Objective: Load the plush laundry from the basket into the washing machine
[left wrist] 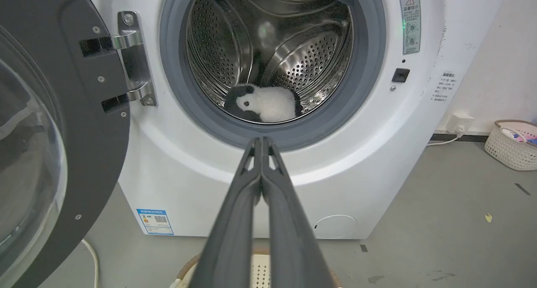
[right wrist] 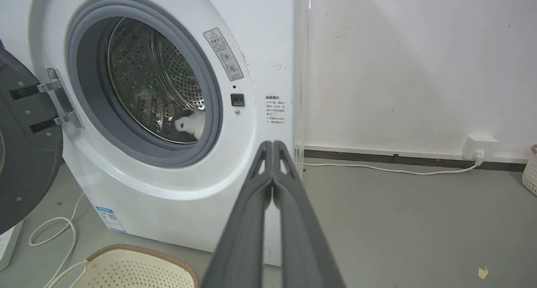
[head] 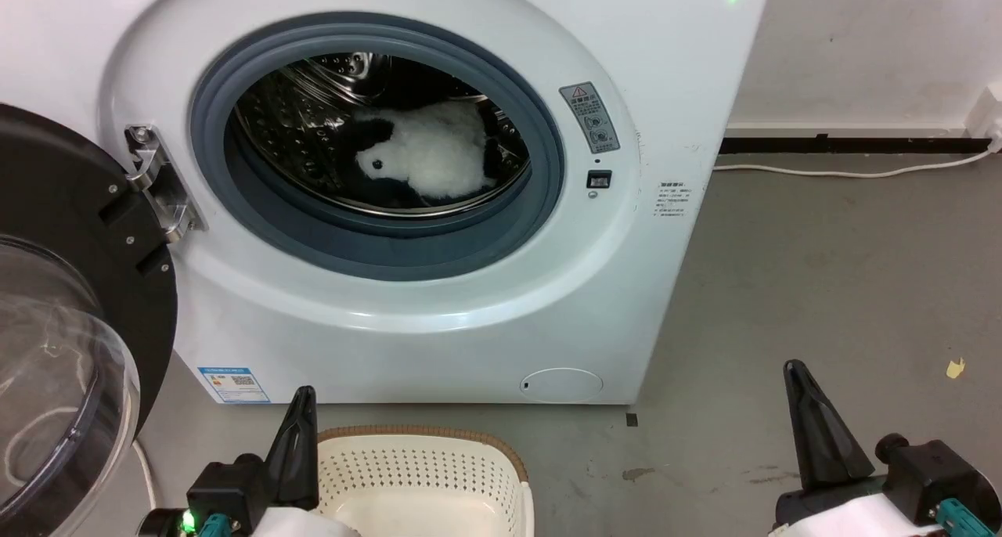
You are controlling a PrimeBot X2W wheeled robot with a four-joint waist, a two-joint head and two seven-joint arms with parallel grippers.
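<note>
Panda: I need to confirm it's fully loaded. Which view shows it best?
Head view: the panda lies largest and clearest in the drum. Left wrist view shows it whole but smaller; right wrist view shows just its head, the seal hiding the rest.

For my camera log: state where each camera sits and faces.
Head view: head-mounted, facing down-forward at the washing machine; left tool, right tool at lower corners.
Left wrist view: left arm, along its shut fingers into the drum.
Right wrist view: right arm, along shut fingers toward the machine's right edge.
All share the plush laundry in the drum.
</note>
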